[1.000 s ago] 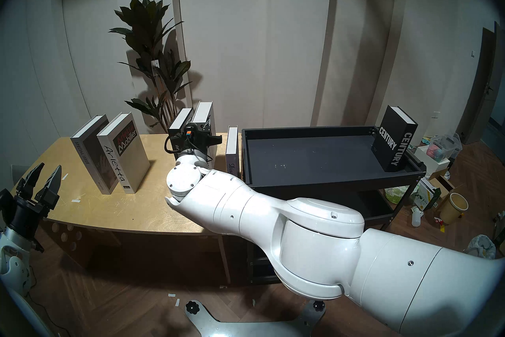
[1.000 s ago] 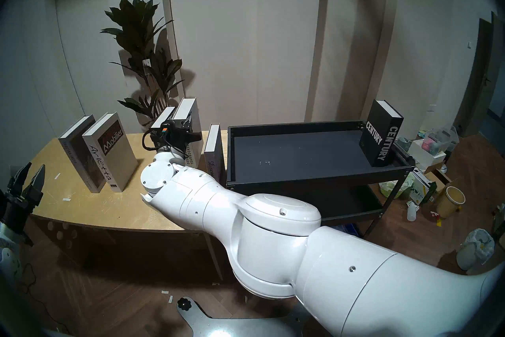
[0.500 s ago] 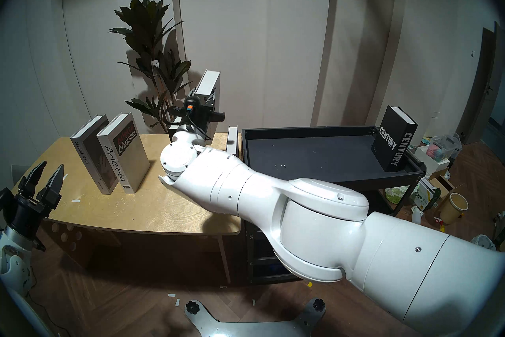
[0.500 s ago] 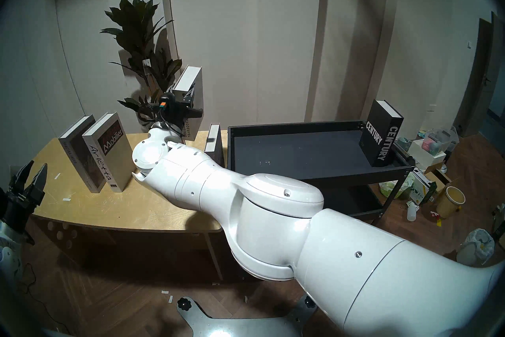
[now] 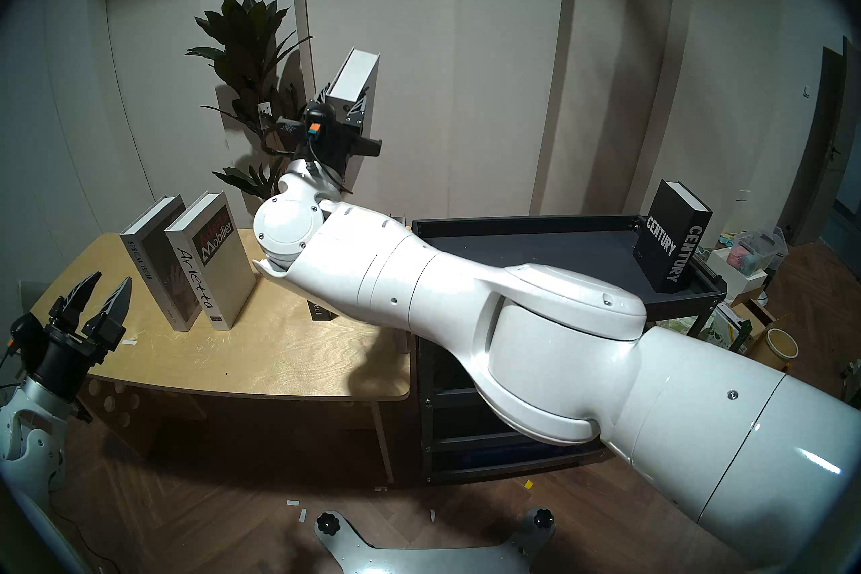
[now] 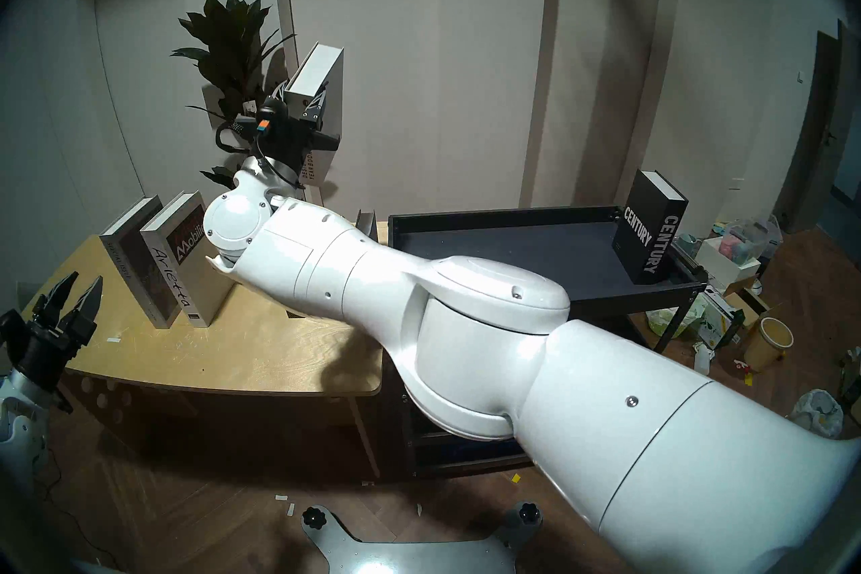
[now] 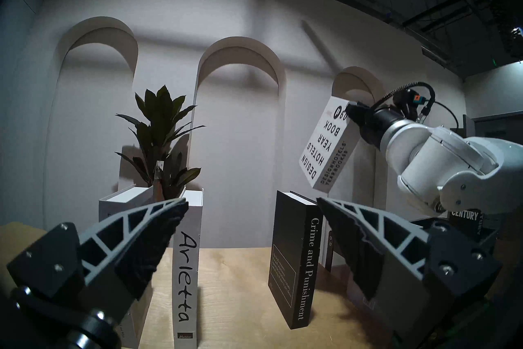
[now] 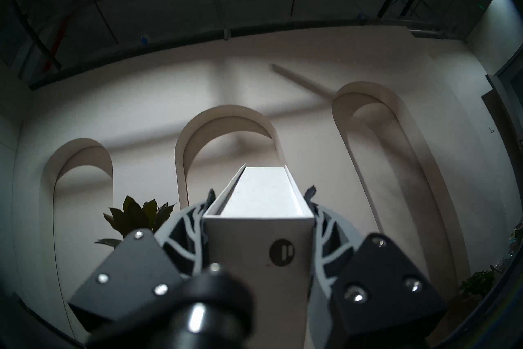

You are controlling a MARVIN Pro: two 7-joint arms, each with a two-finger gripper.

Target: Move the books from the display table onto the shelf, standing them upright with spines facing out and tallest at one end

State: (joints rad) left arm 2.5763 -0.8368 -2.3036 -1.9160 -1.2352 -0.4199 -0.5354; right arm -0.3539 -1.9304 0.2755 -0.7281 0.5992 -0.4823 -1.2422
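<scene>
— One book is up in the air: the right claw (image 5: pixel 347 100) has its fingers (image 8: pixel 321 229) clamped on both covers of the white Design Hotels yearbook (image 7: pixel 328 148), near the spine end. It hangs tilted, upper middle of the head view, just right of the potted plant (image 5: pixel 251 60).

— And the left claw (image 5: pixel 100 296)?

— Spread wide with nothing in it, at the lower left of the frame, over the near left corner of the counter (image 5: pixel 261 354).

— Where do the rest of the books stand?

— Two lean together at the left of the counter, the grey Special Issue (image 5: pixel 144 261) and the white Arietta (image 5: pixel 209 261), spines toward us. The left wrist view shows the black Crime and Punishment (image 7: pixel 295 260) upright right of centre on the wood. There is another book just behind it, mostly hidden by the claw finger (image 7: pixel 365 249), so I cannot read it.

— Anything on the shelf (image 5: pixel 526 228) yet?

— The black Century (image 5: pixel 673 242) stands upright at the far right end of the top tray, at the right of the frame. The big white right arm crosses in front of the tray's left part.
</scene>
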